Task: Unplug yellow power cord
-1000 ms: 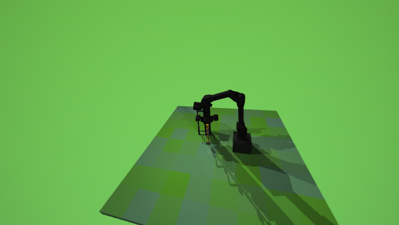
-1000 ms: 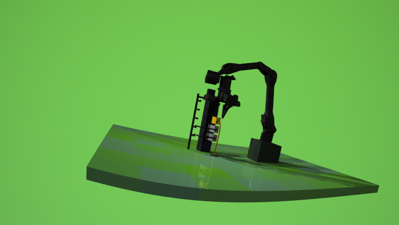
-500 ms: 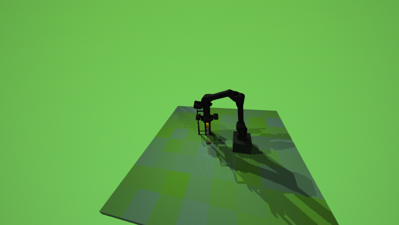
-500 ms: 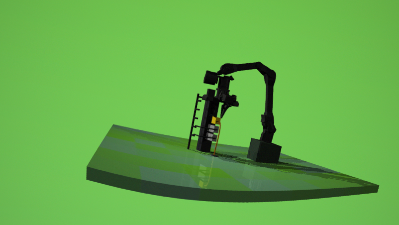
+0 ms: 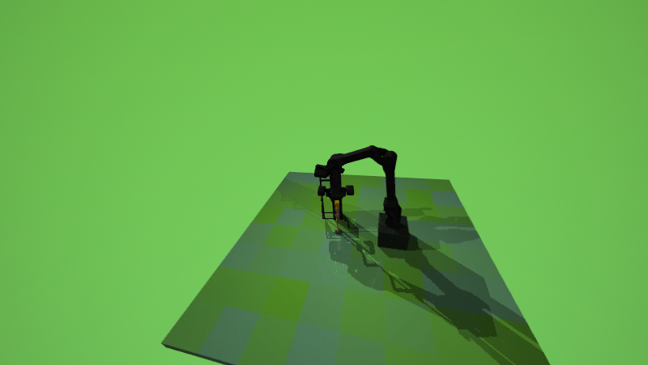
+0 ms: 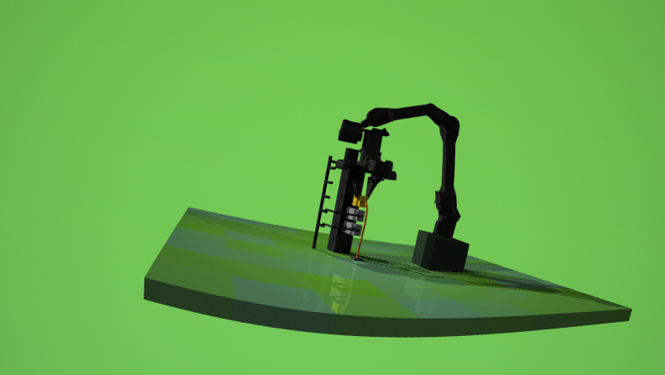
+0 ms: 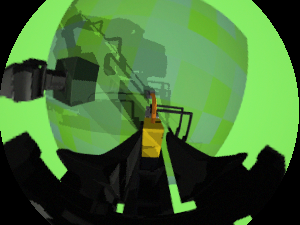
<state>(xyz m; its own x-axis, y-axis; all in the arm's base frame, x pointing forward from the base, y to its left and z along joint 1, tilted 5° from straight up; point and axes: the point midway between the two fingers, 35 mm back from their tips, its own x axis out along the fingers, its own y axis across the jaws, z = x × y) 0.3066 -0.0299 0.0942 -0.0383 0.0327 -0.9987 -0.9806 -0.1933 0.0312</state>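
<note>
The yellow plug (image 5: 336, 203) (image 6: 359, 201) (image 7: 152, 140) sits against the face of the upright black power strip (image 6: 338, 223), above the grey plugs. Its orange-yellow cord (image 5: 337, 223) (image 6: 363, 228) (image 7: 154, 108) hangs down to the table. My gripper (image 6: 362, 195) (image 7: 154, 134) points down and is partly open. Its fingertips are at the top of the plug, one towards each side in the wrist view, and hold nothing. Whether they touch the plug is too small and dark to tell. The plug's prongs are hidden.
Grey plugs (image 6: 352, 227) sit on the strip under the yellow one. A thin black rack (image 6: 322, 205) (image 7: 190, 124) stands behind the strip. The arm's base block (image 5: 393, 233) (image 6: 439, 251) (image 7: 77, 81) stands on the patchwork table (image 5: 254, 290) (image 6: 279, 298).
</note>
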